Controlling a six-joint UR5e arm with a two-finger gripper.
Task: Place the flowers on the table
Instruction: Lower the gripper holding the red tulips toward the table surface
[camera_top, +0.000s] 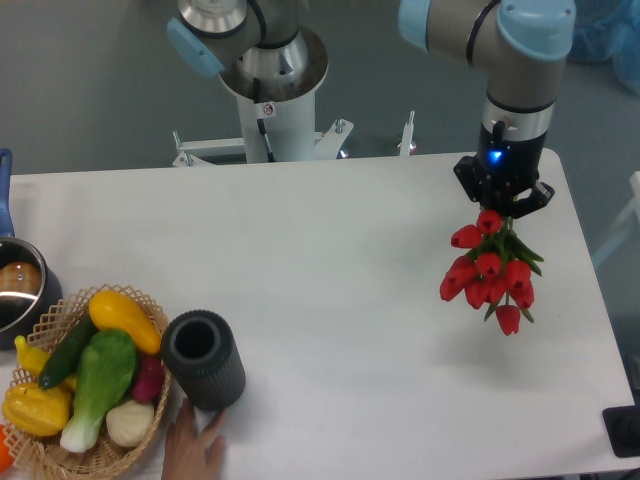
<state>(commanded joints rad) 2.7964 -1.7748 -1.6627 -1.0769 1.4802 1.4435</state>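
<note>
Flowers hang from my hand, which pinches the bunch at its top, above the right side of the counter. They look lifted, so I judge lowering and releasing remain. Vase stands far left.

— What sort of place was it?
— A robotics lab, by the look of it. The robot arm stood on a bolted metal pedestal behind a plain white surface, over grey flooring.
— Anything homely?
— Only props: a basket of toy vegetables and a ribbed dark vase.
</note>
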